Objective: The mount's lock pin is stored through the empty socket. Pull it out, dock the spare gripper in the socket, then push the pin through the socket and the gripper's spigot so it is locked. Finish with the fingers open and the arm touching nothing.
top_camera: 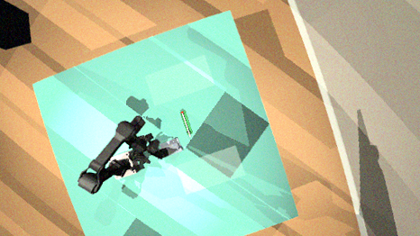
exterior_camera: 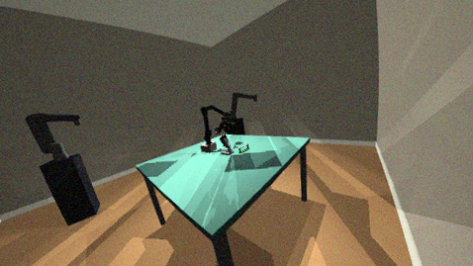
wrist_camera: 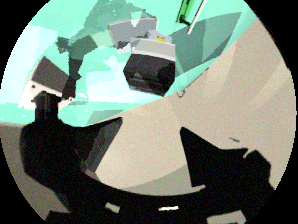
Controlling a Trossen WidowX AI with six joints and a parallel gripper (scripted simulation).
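Hovering open-fingered, the gripper (top_camera: 159, 147) holds nothing beside the mount (top_camera: 173, 144).

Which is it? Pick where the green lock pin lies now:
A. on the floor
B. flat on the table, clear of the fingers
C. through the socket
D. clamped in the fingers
B: the green lock pin lies flat on the teal table, apart from the open gripper.

My worktop (top_camera: 107, 87) is glossy teal, glass-like; the floor (top_camera: 44, 28) is matt wood; my arm (top_camera: 112, 148) is matt black.
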